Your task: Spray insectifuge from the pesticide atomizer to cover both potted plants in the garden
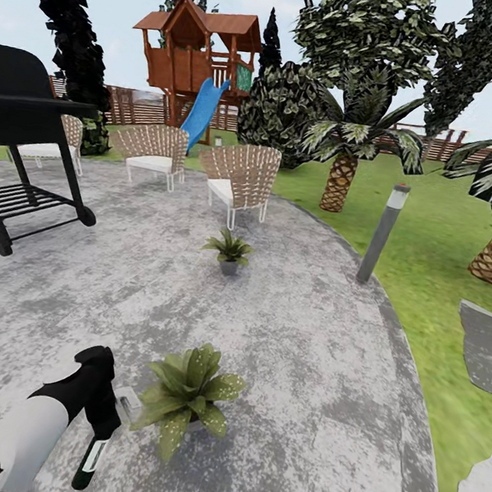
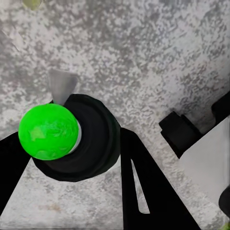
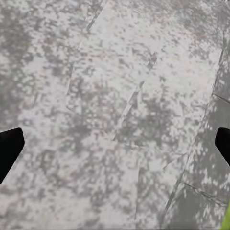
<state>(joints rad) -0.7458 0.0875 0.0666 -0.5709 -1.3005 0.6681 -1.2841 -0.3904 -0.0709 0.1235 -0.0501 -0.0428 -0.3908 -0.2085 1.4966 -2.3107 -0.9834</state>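
The left gripper [image 1: 101,421], clamping the small dark atomizer bottle [image 1: 90,459], should aim its nozzle right at the near green-leaved potted plant [image 1: 185,394].

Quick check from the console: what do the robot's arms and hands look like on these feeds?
The left arm has a pale grey-white forearm shell ending in a black wrist and black left hand. The right hand shows two blunt black fingers at the frame edges. No cables or markings are visible.
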